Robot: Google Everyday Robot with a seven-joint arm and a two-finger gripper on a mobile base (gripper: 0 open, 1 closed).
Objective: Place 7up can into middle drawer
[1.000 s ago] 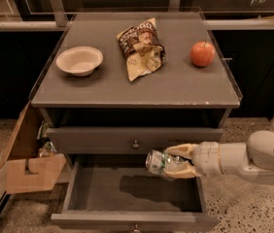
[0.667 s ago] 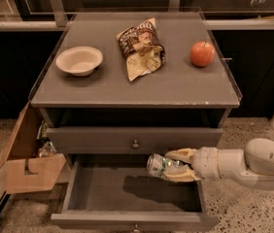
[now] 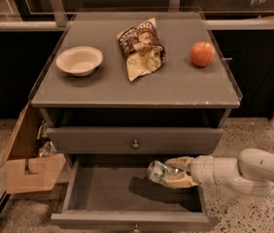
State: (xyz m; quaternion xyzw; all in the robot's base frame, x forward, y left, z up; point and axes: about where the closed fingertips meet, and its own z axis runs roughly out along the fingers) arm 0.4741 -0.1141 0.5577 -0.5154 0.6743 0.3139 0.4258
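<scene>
Pincer: gripper (image 3: 172, 174) above the 3 o'clock half of the open drawer, white arm reaching in from 3 o'clock of the frame.
Opening: tan fingers (image 3: 179, 162) narrowed to the width of the can, one above and one below; clamped on the 7up can, touching nothing else.
Can: 7up can (image 3: 157, 171) on its side in the grip, free end toward 9 o'clock, clear of the drawer floor, dark shadow just under it.
Change: can and gripper a little lower than a second ago; same spot across the drawer; same hold.
Meaning: lowering toward the floor apparently under way; release likely close, not yet made.
Drawer: middle drawer (image 3: 103, 194) pulled out, grey floor showing below and at 9 o'clock of the can.
Above it: upper drawer (image 3: 176, 140) shut, knob (image 3: 135, 143) at centre.
Cabinet top (image 3: 185, 86): white bowl (image 3: 79, 60) at 9 o'clock, snack bag (image 3: 141, 47) at 12 o'clock, red apple (image 3: 202, 54) at 2 o'clock; none shifted.
Beside: cardboard box (image 3: 27, 166) at 9 o'clock of the drawer.
</scene>
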